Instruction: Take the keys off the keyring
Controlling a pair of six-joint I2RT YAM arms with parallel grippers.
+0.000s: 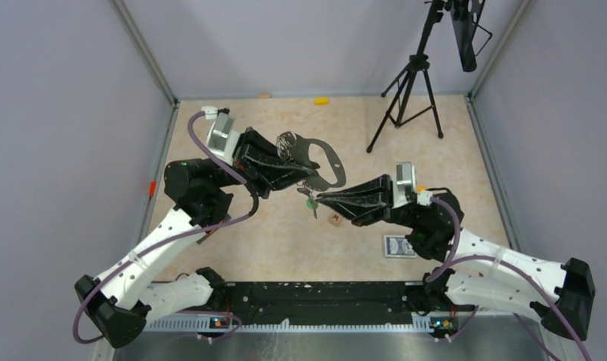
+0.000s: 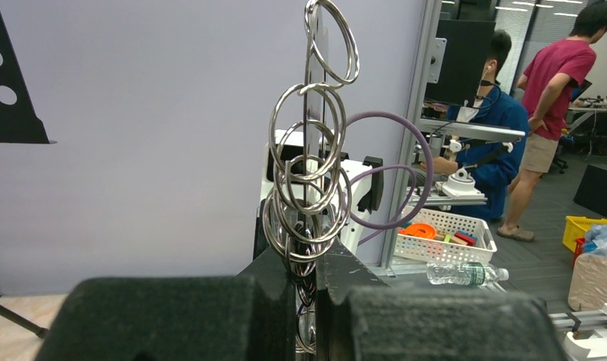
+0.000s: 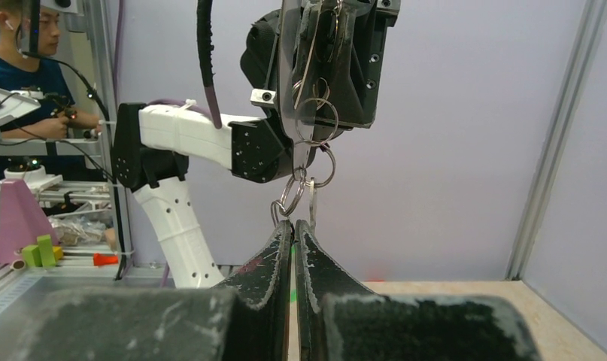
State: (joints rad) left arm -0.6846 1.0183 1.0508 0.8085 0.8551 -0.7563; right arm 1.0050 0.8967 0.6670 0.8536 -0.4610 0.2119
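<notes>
**Right pincer [image 3: 293, 226] closed beneath the hanging keyring [image 3: 291, 90]**

Closest to the right wrist lens, the right pincer's matte black fingers [image 3: 266, 263] are pressed together, their tips meeting a small wire ring. Whether they nip it, I cannot tell. Just above them the keyring hangs as a flat grey plate seen edge-on, pinched by the left pincer [image 2: 306, 263]. Shiny silver split rings [image 2: 308, 150] loop in a stack along its thin edge. From above it reads as a broad D-shaped band, held off the marbled beige table [image 1: 285, 241]. The keys [image 1: 310, 201], one green-headed, dangle just beside the right pincer's tip. A small brown cube [image 1: 335, 219] lies on the table near that tip.
</notes>
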